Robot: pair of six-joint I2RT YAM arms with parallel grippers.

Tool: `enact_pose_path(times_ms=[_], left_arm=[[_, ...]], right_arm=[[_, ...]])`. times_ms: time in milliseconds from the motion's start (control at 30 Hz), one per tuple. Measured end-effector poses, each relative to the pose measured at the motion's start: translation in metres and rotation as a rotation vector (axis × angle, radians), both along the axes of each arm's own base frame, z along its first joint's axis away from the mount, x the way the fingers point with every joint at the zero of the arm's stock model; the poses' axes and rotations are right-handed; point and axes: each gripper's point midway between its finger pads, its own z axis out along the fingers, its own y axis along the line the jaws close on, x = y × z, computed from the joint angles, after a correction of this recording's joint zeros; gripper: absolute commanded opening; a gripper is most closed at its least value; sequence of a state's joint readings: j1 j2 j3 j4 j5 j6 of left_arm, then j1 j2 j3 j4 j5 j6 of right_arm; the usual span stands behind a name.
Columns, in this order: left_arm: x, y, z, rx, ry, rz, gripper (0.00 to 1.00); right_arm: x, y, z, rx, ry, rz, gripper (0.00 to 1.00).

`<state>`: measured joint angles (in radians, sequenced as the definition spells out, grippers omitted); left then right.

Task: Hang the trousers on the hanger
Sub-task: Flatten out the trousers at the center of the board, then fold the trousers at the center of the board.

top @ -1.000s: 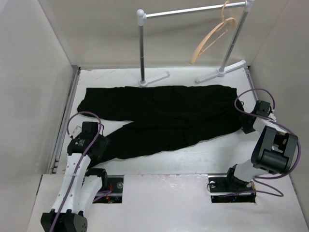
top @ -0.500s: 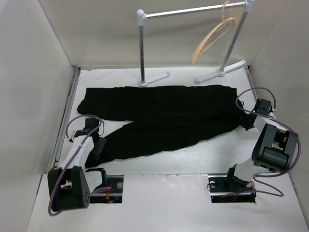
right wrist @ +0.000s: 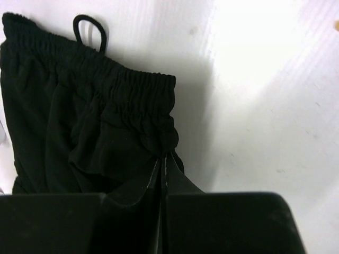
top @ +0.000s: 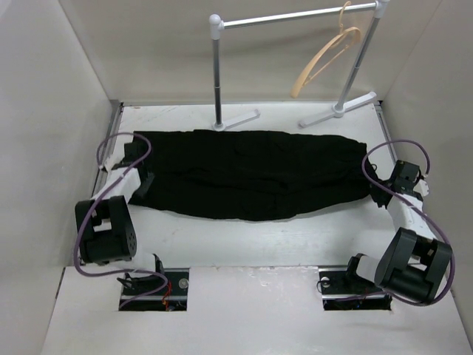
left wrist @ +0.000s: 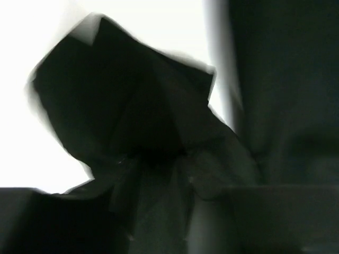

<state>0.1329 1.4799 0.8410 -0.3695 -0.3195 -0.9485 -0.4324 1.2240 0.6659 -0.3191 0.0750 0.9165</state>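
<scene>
At the left of the top view, the left pincer sits at the left end of the trousers. Its wrist view is blurred and dark: black cloth bunches up right in front of it, but I cannot tell whether the jaws are closed on it or merely pressed against it.

The trousers lie flat on the desk, with the two legs side by side. Their long axis runs left to right across the middle of the frame, spanning the gap between the two pincers.

Behind them stands the garment rail. The wooden hanger hangs from it in the upper right of the frame, well apart from the cloth and beyond its right half.

At the right, the right pincer has its jaws narrowed to a slit, pinching the gathered elastic waistband at its edge.

So the waist end and the right arm are nearer the hanger, and any carry probably goes up and away from that side.
</scene>
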Motion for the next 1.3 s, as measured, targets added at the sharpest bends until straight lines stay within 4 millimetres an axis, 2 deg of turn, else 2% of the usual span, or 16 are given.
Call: enact_pose_path(times_ms=[100,167,233,367,433,533,600,700,800,933,967,1100,1233,1300], left_arm=[[0.038,0.005,0.025,0.029,-0.074,-0.054,0.54],[0.042,0.007,0.038,0.044,-0.111,-0.066,0.54],[0.027,0.013,0.048,0.054,-0.137,-0.058,0.53],[-0.036,0.035,0.073,0.09,-0.201,0.051,0.43],[-0.055,0.034,0.078,0.092,-0.221,0.074,0.42],[-0.073,0.024,0.062,0.048,-0.206,0.072,0.49],[-0.084,0.02,0.037,0.002,-0.161,0.081,0.53],[-0.093,0.011,0.003,-0.07,-0.104,0.082,0.53],[-0.085,0.005,-0.012,-0.122,-0.104,0.068,0.53],[-0.066,0.012,-0.016,-0.126,-0.148,0.076,0.51],[-0.061,0.015,-0.016,-0.121,-0.164,0.078,0.47],[-0.041,0.022,-0.02,-0.117,-0.201,0.083,0.12],[-0.035,0.023,-0.02,-0.118,-0.203,0.081,0.02],[-0.037,0.023,-0.009,-0.112,-0.21,0.092,0.0]], right_arm=[[-0.007,0.003,-0.001,0.003,0.009,-0.001,0.06],[-0.007,0.003,-0.004,0.006,0.018,-0.001,0.06],[-0.007,0.005,-0.01,0.015,0.038,0.003,0.06],[-0.005,0.014,-0.02,0.028,0.067,0.031,0.07],[-0.004,0.018,-0.021,0.031,0.07,0.043,0.07],[-0.001,0.021,-0.02,0.03,0.063,0.053,0.07],[-0.001,0.021,-0.019,0.03,0.061,0.054,0.07],[0.001,0.022,-0.019,0.032,0.057,0.059,0.08],[0.003,0.023,-0.02,0.036,0.051,0.063,0.08],[0.004,0.023,-0.02,0.036,0.047,0.063,0.07],[0.004,0.023,-0.02,0.036,0.048,0.063,0.07],[0.004,0.023,-0.02,0.036,0.047,0.062,0.07],[0.003,0.023,-0.014,0.03,0.035,0.062,0.06],[0.001,0.024,-0.006,0.022,0.02,0.063,0.06]])
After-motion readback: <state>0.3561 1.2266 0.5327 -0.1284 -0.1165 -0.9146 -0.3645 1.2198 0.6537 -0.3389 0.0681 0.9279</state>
